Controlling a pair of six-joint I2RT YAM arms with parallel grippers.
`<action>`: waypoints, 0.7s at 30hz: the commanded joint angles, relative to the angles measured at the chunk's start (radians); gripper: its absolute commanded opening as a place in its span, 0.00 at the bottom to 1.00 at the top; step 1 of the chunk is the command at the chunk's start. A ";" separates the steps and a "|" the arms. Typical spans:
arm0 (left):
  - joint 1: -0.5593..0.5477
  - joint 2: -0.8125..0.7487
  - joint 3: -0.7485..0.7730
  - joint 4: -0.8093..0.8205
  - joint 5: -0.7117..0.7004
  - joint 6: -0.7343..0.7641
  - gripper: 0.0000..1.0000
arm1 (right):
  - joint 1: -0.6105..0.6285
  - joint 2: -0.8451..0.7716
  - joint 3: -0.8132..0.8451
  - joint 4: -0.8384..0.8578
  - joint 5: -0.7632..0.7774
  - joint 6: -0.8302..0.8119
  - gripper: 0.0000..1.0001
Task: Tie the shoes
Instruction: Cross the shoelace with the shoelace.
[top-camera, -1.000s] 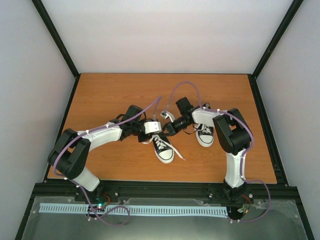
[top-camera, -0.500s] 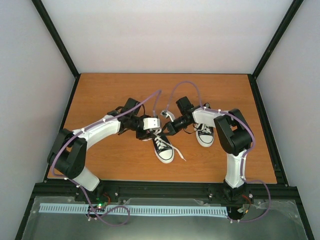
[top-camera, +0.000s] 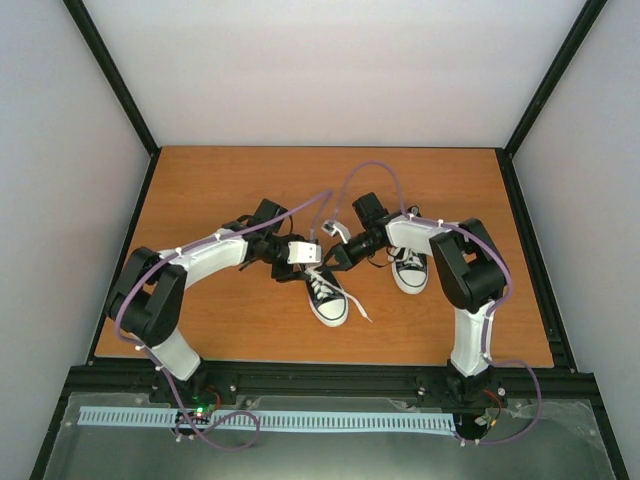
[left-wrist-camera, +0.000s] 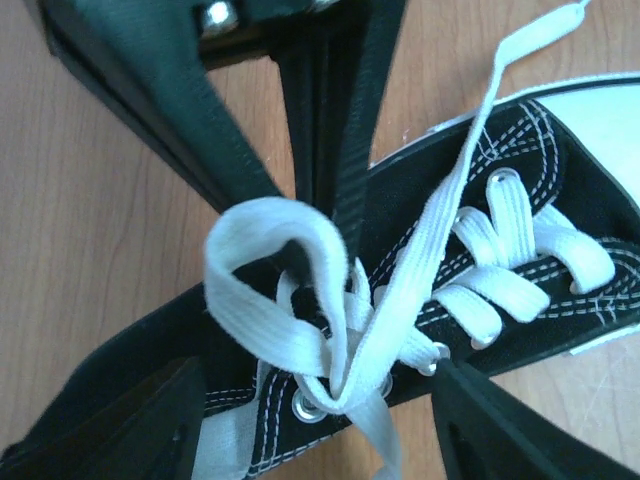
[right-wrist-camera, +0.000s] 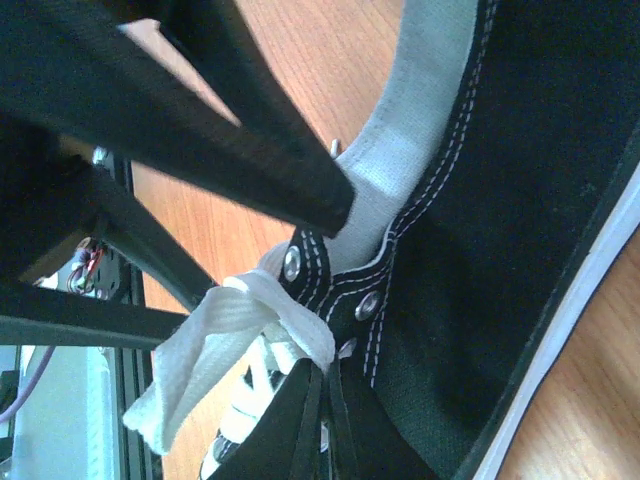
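Above the small black canvas sneaker (top-camera: 328, 295), the flat white lace loop (left-wrist-camera: 262, 214) clamped by the right gripper (left-wrist-camera: 338, 205), jaws closed, could be tugged undone if missed by the left gripper (left-wrist-camera: 315, 378), jaws spread wide and empty.

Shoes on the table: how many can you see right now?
2. One shoe lies mid-table, toe toward the arm bases, its lace pinched by the right hand. The other shoe sits right of it, partly under the right arm. I see no others.

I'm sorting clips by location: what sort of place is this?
Probably a robotics lab work cell: a bare wooden tabletop boxed in by plain white panels on a black frame, with a left arm and right arm bolted at its near edge.
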 joint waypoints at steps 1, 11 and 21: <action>-0.011 0.015 0.016 0.041 0.002 -0.025 0.61 | 0.010 -0.055 -0.018 0.008 -0.006 -0.008 0.04; -0.031 0.013 -0.002 0.092 0.028 -0.110 0.50 | 0.010 -0.067 -0.003 -0.012 -0.008 -0.014 0.04; -0.047 0.036 -0.010 0.134 -0.027 -0.117 0.38 | 0.011 -0.091 0.007 -0.059 -0.013 -0.044 0.04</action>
